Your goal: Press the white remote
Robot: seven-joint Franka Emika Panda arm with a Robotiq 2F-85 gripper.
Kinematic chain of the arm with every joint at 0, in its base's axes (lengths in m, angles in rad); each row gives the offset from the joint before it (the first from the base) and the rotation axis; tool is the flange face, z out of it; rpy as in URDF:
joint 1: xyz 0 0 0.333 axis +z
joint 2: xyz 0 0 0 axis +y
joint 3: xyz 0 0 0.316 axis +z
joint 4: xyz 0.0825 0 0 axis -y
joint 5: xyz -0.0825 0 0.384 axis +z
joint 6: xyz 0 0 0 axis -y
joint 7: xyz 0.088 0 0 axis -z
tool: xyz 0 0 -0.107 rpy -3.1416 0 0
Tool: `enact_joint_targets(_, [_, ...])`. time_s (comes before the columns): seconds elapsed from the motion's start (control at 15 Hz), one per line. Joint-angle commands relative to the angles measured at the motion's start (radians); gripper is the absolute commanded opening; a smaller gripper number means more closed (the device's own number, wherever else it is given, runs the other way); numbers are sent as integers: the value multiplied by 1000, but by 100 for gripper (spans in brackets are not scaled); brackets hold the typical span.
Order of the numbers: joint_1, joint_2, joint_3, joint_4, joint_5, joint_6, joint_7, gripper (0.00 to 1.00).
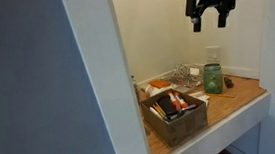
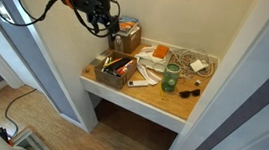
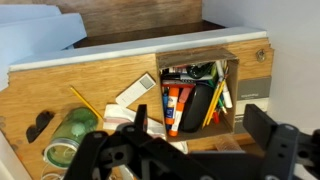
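- The gripper [image 1: 210, 23] hangs high over the worktop [image 1: 242, 96], with its jaws spread wide and nothing between them.
- In the wrist view the two dark fingers [image 3: 140, 122] fill the lower edge, well apart from each other.
- The white remote [image 3: 135, 93] lies flat on the worktop at a slant, just beside the open brown box [image 1: 182, 129], with one end near the box's corner.
- The gripper is well apart from the remote and touches nothing.
- A yellow pencil [image 3: 85, 100] lies on the bare wood on the remote's far side from the box, so the remote sits between pencil and box.
- The box holds black oblong items, an orange-red item [image 3: 172, 108] and some pens, packed close together.
- A green jar [image 1: 212, 77] stands upright near the back of the worktop, with a tangle of white cables [image 1: 185, 75] beside it.
- A pair of black sunglasses [image 3: 40, 125] lies near the jar.
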Motion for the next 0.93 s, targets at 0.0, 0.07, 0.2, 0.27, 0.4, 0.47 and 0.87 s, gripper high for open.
enact_joint_targets(0.0, [-26, 130, -56, 66, 97, -27, -23, 66])
enact_joint_targets(0.07, [-36, 158, -72, 73, 121, -29, -25, 59])
enact_joint_targets(0.2, [-57, 209, -99, 84, 171, -27, -34, 44])
enact_joint_targets(0.27, [-65, 235, -110, 91, 203, -30, -44, 38])
enact_joint_targets(0.4, [-84, 283, -126, 101, 255, -24, -55, 23])
enact_joint_targets(0.47, [-93, 309, -132, 108, 282, -26, -59, 16])
enact_joint_targets(0.87, [-141, 455, -146, 149, 390, -18, -44, 0])
